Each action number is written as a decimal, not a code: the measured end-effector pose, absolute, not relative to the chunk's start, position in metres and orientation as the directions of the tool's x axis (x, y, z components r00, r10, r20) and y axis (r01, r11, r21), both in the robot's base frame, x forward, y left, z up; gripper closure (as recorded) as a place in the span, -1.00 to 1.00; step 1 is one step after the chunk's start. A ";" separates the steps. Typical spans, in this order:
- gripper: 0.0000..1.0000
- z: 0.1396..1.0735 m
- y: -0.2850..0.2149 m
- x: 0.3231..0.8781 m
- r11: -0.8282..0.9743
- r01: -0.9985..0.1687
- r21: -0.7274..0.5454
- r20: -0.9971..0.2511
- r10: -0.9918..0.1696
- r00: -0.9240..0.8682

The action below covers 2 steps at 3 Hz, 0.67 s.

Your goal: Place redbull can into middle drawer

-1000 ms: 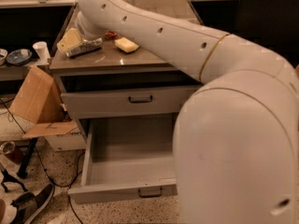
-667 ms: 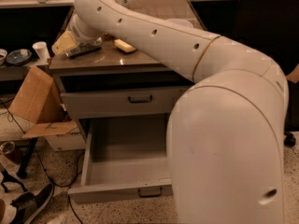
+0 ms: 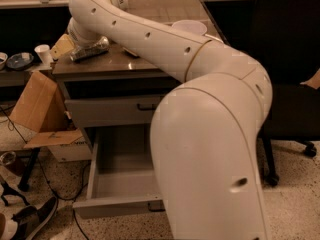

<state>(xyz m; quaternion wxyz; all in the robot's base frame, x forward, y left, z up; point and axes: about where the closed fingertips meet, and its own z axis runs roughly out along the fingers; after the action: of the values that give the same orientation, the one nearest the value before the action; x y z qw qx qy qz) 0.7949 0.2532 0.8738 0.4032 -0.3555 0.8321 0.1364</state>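
Observation:
The redbull can (image 3: pixel 91 49) lies on its side at the left end of the cabinet's countertop (image 3: pixel 130 64). My gripper (image 3: pixel 81 38) is at the end of the big white arm (image 3: pixel 150 34), directly over and against the can, and the arm hides most of it. The middle drawer (image 3: pixel 117 206) is pulled out below and looks empty inside. My arm's body covers its right half. The upper grey drawer front (image 3: pixel 110 111) is shut.
My yellow gripper finger is beside the can. A white bowl (image 3: pixel 190 26) sits further right on the counter. An open cardboard box (image 3: pixel 35 104) stands left of the cabinet, with a white cup (image 3: pixel 42 54) behind it. A black chair (image 3: pixel 290 59) is at right. A shoe (image 3: pixel 35 219) lies on the floor.
The arm's end has swung left and down onto the can at the counter's left end. The view has not shifted, so the cabinet sits where it did.

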 end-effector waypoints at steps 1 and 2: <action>-1.00 0.871 0.254 0.811 0.748 -0.659 -0.078 -0.746 -0.482 -0.459; -1.00 0.866 0.245 0.824 0.795 -0.600 -0.085 -0.720 -0.466 -0.514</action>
<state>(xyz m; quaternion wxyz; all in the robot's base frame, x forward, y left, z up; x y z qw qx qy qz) 0.8240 0.2450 0.8663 0.3848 -0.3078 0.8657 0.0876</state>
